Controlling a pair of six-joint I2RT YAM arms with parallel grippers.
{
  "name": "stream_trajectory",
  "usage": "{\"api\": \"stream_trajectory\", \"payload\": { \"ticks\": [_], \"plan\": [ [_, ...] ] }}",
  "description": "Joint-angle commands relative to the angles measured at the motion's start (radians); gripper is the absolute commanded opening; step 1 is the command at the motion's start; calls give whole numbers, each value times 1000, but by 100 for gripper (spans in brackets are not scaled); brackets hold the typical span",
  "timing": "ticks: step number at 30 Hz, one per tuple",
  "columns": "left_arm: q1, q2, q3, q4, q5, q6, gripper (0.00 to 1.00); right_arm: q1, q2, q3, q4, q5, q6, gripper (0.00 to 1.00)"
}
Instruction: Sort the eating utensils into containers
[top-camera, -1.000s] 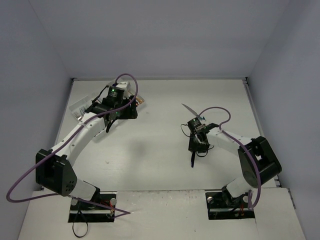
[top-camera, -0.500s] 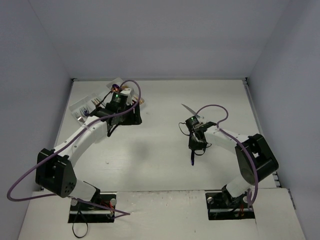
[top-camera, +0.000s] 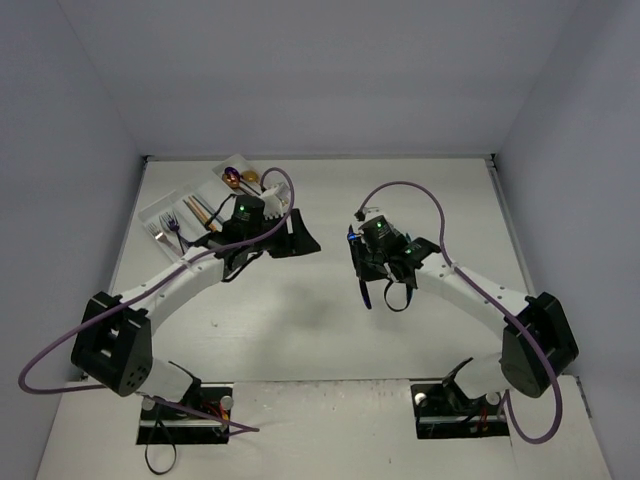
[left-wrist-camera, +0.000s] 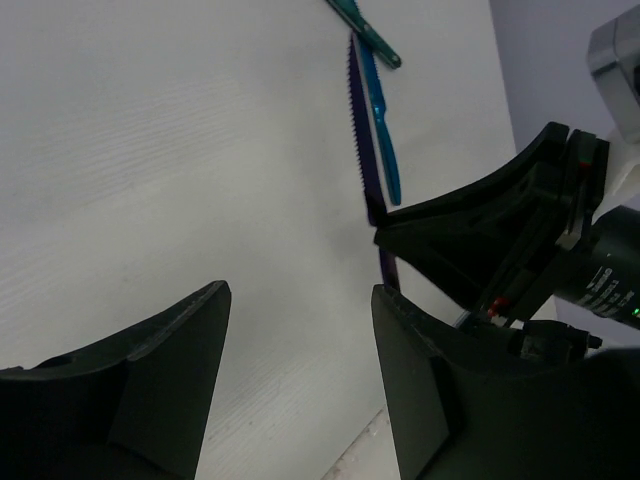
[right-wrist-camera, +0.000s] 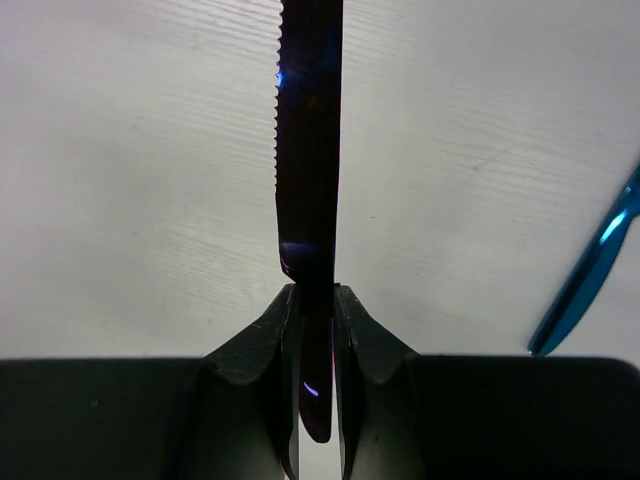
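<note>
My right gripper (right-wrist-camera: 313, 292) is shut on a dark purple serrated knife (right-wrist-camera: 308, 150) and holds it above the table; in the top view the gripper (top-camera: 364, 268) is at mid-table with the knife (top-camera: 364, 293) sticking out toward the near side. My left gripper (left-wrist-camera: 298, 295) is open and empty. In the top view it (top-camera: 290, 243) hovers just left of the right gripper. The left wrist view shows the knife (left-wrist-camera: 360, 130) beside two teal utensils (left-wrist-camera: 381, 130). The white tray (top-camera: 160, 212) at the far left holds purple, gold and copper utensils (top-camera: 232, 177).
A teal utensil (right-wrist-camera: 590, 265) lies on the table just right of the held knife. A blue glint (top-camera: 350, 237) shows beside the right wrist. Grey walls close off the table on the left, far and right sides.
My left gripper has left the tray and swung right toward the table's middle. My right gripper has moved left with the knife, closer to the left gripper.
</note>
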Motion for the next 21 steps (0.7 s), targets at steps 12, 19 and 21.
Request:
{"api": "stream_trajectory", "payload": {
  "ticks": [12,19,21],
  "plan": [
    [-115,148,139,238,68,-87,48,78,-101,106,63,-100,-55,0],
    [-119,183,148,258,65,-116,46,78,-111,116,67,-111,-68,0],
    [-120,187,151,272,64,-124,43,78,-109,118,69,-113,-70,0]
  ]
}}
